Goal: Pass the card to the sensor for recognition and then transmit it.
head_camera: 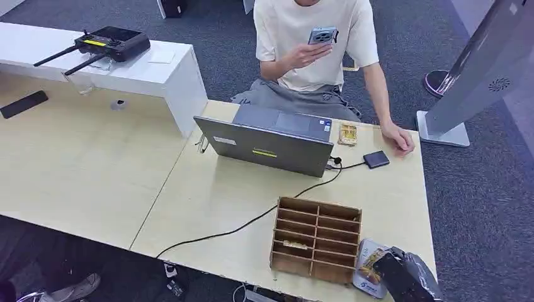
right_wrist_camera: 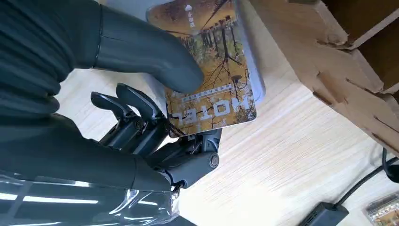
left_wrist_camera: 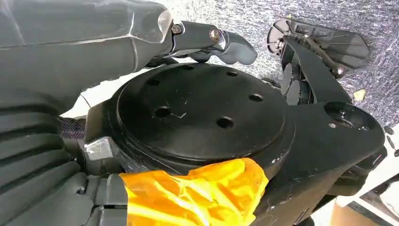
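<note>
Right wrist view: card (right_wrist_camera: 211, 80) pinched by right hand (right_wrist_camera: 155, 103); thumb on top.

The left hand (left_wrist_camera: 141, 42) is seen close up, its grey ribbed cover along one edge and its dark fingers (left_wrist_camera: 221, 42) spread open with nothing between them. Grey speckled carpet (left_wrist_camera: 376, 23) is seen beyond the fingers. A small yellowish scrap (left_wrist_camera: 360, 95) is seen lying on that carpet.
</note>
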Controlling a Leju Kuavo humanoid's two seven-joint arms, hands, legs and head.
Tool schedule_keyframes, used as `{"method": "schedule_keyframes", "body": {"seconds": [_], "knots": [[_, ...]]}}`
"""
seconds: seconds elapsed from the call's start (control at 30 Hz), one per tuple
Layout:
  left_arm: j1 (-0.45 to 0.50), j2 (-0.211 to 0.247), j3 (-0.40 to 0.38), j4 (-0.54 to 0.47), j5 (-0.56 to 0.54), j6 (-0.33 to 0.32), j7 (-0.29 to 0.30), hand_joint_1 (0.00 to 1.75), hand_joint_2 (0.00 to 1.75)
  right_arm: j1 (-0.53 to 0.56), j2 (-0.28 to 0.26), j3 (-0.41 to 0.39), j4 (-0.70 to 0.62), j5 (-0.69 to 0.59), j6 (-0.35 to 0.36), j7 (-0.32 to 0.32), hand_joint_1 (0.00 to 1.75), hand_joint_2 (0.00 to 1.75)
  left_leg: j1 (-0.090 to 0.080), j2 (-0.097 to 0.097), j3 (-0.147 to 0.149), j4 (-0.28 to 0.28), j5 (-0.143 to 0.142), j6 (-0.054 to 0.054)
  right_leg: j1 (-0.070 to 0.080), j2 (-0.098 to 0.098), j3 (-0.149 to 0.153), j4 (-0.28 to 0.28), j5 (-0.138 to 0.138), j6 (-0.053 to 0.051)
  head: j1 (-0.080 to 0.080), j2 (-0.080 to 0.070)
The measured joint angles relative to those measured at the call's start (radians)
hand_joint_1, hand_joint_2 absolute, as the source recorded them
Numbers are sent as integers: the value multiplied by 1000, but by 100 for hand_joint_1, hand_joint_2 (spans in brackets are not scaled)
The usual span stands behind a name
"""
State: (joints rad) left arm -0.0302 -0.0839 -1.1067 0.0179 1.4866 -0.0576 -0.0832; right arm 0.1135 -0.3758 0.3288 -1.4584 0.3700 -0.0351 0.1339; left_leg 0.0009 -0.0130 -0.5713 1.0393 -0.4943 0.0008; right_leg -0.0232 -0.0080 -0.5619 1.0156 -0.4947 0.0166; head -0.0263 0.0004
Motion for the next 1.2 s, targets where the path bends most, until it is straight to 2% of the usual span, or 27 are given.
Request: {"method": "schedule_keyframes", "body": {"seconds": [1.2], "knots": [[-1, 0, 0, 0, -1, 0, 8, 0, 175, -10, 0, 61, 36, 38, -10, 21, 175, 175, 0, 0, 1, 0, 0, 0, 0, 0, 0, 0, 0, 0, 0, 0]]}}
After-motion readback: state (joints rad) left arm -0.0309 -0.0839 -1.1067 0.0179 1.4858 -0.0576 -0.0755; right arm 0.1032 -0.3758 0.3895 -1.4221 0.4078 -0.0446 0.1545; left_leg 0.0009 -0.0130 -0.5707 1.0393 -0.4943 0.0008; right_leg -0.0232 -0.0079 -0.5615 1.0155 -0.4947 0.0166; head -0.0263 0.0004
